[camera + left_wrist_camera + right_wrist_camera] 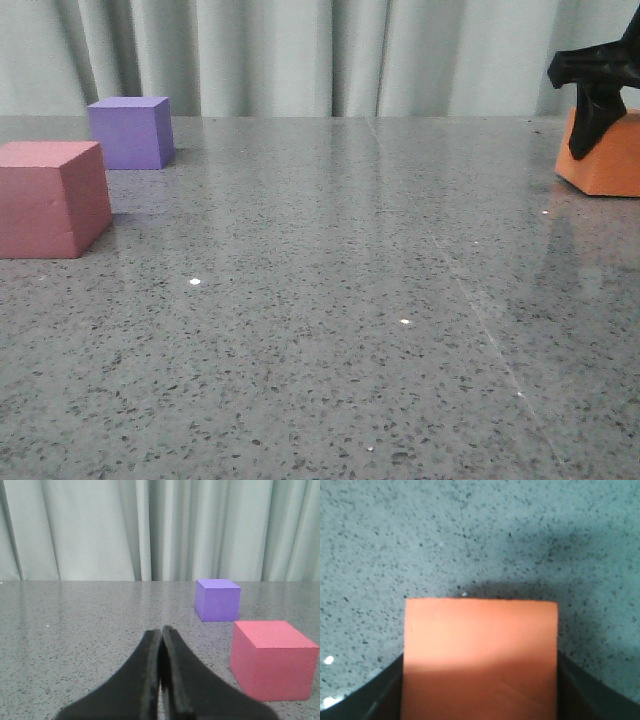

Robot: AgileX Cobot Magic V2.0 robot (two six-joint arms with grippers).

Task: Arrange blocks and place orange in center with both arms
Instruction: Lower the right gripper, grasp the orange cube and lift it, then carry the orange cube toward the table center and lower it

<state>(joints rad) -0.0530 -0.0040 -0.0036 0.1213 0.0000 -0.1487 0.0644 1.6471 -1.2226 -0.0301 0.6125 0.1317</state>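
The left gripper [161, 670] hangs low over the speckled grey desk [320, 330], its jaws pressed together on nothing. Just beyond it sits the pink-red foam cube [50, 198], with the purple foam cube [130, 131] a little farther back, near the pale curtain [300, 55]. Well apart, at the far right, the right gripper [480, 690] has its jaws clamped on both sides of the orange foam cube [605, 155]. The step in hand looks like carrying the orange cube to the middle: lift it clear of the desk, keep it level, and set it down square in the middle of the desk. No containers are visible.
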